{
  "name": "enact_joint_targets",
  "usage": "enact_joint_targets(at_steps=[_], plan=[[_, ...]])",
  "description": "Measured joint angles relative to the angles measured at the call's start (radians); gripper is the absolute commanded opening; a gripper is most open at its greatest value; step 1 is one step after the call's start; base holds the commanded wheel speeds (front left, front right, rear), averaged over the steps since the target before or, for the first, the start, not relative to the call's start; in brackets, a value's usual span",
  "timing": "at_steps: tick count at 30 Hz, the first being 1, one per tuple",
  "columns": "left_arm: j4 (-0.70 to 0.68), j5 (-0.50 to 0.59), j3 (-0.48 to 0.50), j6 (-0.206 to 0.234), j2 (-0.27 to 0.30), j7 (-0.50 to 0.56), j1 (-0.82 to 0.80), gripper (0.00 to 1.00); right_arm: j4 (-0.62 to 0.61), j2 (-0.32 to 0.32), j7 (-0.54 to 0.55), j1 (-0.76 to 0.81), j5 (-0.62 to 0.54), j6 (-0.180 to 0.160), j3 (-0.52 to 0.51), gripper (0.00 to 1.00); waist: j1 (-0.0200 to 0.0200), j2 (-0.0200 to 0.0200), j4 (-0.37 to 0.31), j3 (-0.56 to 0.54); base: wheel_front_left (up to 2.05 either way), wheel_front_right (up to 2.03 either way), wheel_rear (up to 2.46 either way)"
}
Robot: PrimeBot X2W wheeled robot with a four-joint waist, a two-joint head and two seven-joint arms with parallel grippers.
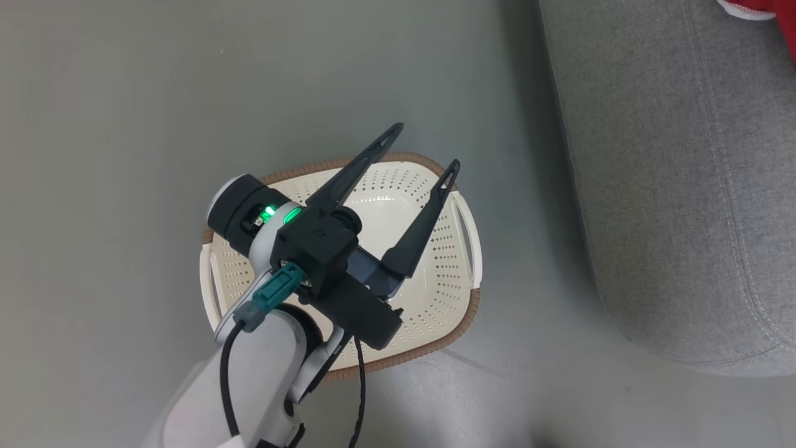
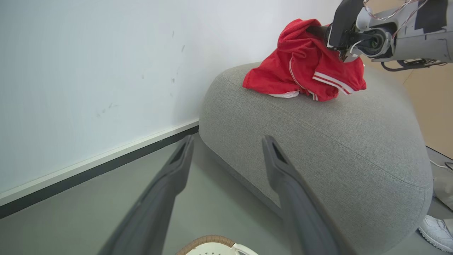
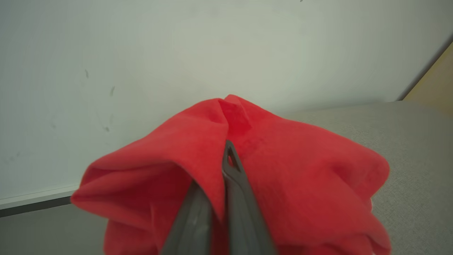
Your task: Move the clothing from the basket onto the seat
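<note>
**While one end effector hangs open above the basket, the other pinches red clothing on the seat**

Although the task begins at the basket (image 1: pixel 448 280), the clothing (image 2: pixel 304 67) now lies on top of the seat (image 2: pixel 318 148), heaped near its rounded end. It is bright red fabric with white stripes along one hem. Whether the heap is one garment or two cannot be told.

At the top of the heap, the right end effector (image 3: pixel 226 156) is clenched on a fold of the red cloth. Its two dark fingers are pressed together, with fabric draped over one of them. The cloth peaks where it is pinched, and its lower edges rest on the grey upholstery. This suggests the garment is being set down and has not yet been let go.

Down beside the seat, the cream basket with its brown rim stands on the grey floor (image 1: pixel 124 124), close to the seat's front edge. The part of its perforated bottom that the arm does not cover is bare. The left end effector (image 1: pixel 426 146) hangs above the basket with its fingers spread wide, holding nothing. Its fingertips point past the rim toward the seat. This looks like a waiting pose that keeps it out of the other arm's way.

Beyond the seat rises a pale wall (image 2: pixel 88 71) with a dark skirting strip. If the hidden part of the basket is also bare, the job looks nearly finished, with only the release left.
</note>
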Motion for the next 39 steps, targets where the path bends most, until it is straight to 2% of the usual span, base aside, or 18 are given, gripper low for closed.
enact_joint_targets(at_steps=[4, 5, 6, 7, 8, 17, 23, 32, 39], plan=[[0.008, 0.003, 0.011, 0.0, 0.009, -0.007, 0.001, 1.0, 0.023, 0.033, -0.002, 0.0, -0.008, 0.011, 0.015, 0.0, 0.0, 0.0, -0.005, 0.004, 0.0, 0.0, 0.0], [0.013, 0.003, 0.013, 0.0, 0.011, -0.009, 0.001, 1.0, 0.026, 0.036, -0.005, 0.0, -0.016, 0.013, 0.02, 0.11, -0.0001, 0.0, -0.009, 0.004, 0.0, 0.0, 0.0], [0.018, 0.003, 0.014, 0.0, 0.012, -0.011, 0.001, 1.0, 0.032, 0.038, -0.01, 0.0, -0.019, 0.014, 0.022, 0.36, -0.0001, 0.0, -0.012, 0.003, 0.0, 0.0, 0.0], [0.021, 0.003, 0.014, 0.0, 0.012, -0.017, 0.001, 1.0, 0.041, 0.038, -0.011, 0.0, -0.024, 0.023, 0.024, 0.49, -0.0001, 0.0, -0.016, 0.001, 0.0, 0.0, 0.0], [0.029, 0.002, 0.016, 0.0, 0.016, -0.021, 0.002, 1.0, 0.053, 0.038, -0.015, 0.0, -0.032, 0.033, 0.032, 1.0, -0.0001, 0.0, -0.024, -0.004, 0.0, 0.0, 0.0], [0.104, -0.016, 0.038, 0.0, 0.022, -0.061, 0.016, 1.0, 0.084, 0.098, -0.036, 0.035, -0.058, 0.077, 0.078, 1.0, -0.0002, -0.0001, -0.067, -0.061, 0.0, 0.0, 0.0], [0.172, -0.036, 0.058, 0.0, 0.008, -0.099, 0.05, 1.0, 0.108, 0.13, -0.045, 0.083, -0.075, 0.109, 0.103, 1.0, -0.0002, -0.0001, -0.094, -0.144, 0.0, 0.0, 0.0], [0.244, -0.081, 0.087, 0.015, -0.017, -0.152, 0.088, 1.0, 0.115, 0.167, -0.046, 0.126, -0.084, 0.129, 0.113, 1.0, -0.0003, -0.0004, -0.109, -0.271, 0.0, 0.0, 0.0], [0.288, -0.095, 0.111, 0.032, -0.035, -0.182, 0.123, 1.0, 0.118, 0.211, -0.046, 0.184, -0.083, 0.146, 0.118, 1.0, -0.0004, -0.0004, -0.092, -0.373, 0.0, 0.0, 0.0]])
